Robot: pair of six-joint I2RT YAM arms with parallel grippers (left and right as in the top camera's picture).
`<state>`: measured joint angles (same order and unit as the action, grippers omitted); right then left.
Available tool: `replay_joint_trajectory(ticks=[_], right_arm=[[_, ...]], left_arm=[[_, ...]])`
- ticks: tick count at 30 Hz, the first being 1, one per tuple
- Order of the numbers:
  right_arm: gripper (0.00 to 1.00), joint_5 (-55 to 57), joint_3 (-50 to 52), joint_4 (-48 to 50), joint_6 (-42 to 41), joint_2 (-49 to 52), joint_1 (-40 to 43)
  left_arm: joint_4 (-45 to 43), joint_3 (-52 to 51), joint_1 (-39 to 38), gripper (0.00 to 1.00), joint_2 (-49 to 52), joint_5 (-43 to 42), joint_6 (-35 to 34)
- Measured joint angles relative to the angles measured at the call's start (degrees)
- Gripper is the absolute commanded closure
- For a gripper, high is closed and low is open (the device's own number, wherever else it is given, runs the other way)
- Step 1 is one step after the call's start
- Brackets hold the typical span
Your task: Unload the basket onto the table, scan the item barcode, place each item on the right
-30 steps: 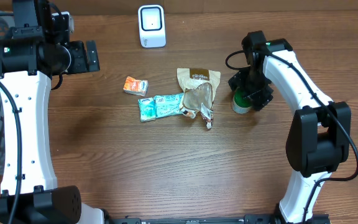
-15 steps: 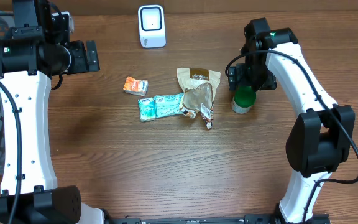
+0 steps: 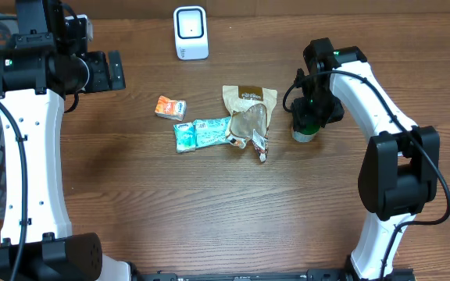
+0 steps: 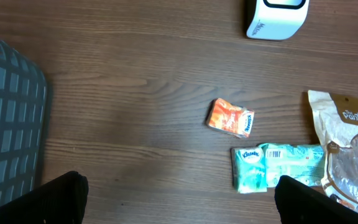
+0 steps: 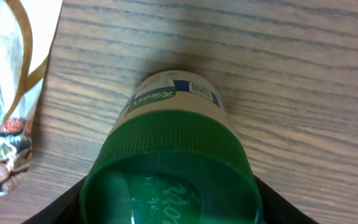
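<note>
A jar with a green lid (image 3: 306, 126) stands upright on the wood table, right of the pile of items. My right gripper (image 3: 312, 115) comes down over it. In the right wrist view the green lid (image 5: 169, 165) fills the space between the jaws, and both black fingers (image 5: 67, 208) press against its sides. The jar's pale label (image 5: 174, 92) shows below the lid. The white scanner (image 3: 191, 32) sits at the back centre. My left gripper (image 3: 114, 70) hovers open at the far left, holding nothing, and also shows in the left wrist view (image 4: 179, 202).
An orange packet (image 3: 170, 108), a teal tissue pack (image 3: 201, 133) and a brown pouch (image 3: 248, 113) lie mid-table, the pouch (image 5: 11, 93) just left of the jar. A grey basket (image 4: 8, 124) stands at the left edge.
My right gripper rose a little, then dropped back over the jar, and its jaws closed in on the green lid. The left arm has not moved.
</note>
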<state>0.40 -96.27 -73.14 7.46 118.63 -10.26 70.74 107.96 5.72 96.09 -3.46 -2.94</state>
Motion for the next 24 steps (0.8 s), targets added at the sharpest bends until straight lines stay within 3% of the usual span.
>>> replay_joint_trajectory(ticks=[4, 9, 13, 14, 16, 22, 24], right_arm=[[0.55, 0.02, -0.07, -0.66, -2.82, -0.02, 0.00], [0.58, -0.04, -0.11, -3.67, -11.37, 0.00, 0.00], [0.58, -1.66, -0.13, -4.11, -27.91, 0.00, 0.00], [0.58, -2.99, -0.15, -2.97, -37.79, 0.00, -0.02], [0.56, -3.87, -0.15, -1.90, -48.65, 0.00, -0.28], [0.55, -4.68, -0.15, -0.31, -73.79, 0.00, -1.22], [0.46, -4.72, -0.15, 0.46, -79.41, 0.00, -1.40]], left_arm=[[-0.02, 0.00, 0.00, 0.00, 0.00, 0.00, 0.00], [0.00, 0.00, 0.00, 0.01, 0.00, 0.00, 0.00], [-0.02, 0.00, 0.00, 0.00, 0.00, 0.02, 0.00], [0.00, 0.00, 0.00, 0.00, 0.00, 0.00, 0.00], [0.00, 0.00, 0.00, 0.01, 0.00, 0.00, 0.00], [0.00, 0.00, 0.00, 0.00, 0.00, 0.00, 0.00], [0.00, 0.00, 0.00, 0.01, 0.00, 0.00, 0.00]])
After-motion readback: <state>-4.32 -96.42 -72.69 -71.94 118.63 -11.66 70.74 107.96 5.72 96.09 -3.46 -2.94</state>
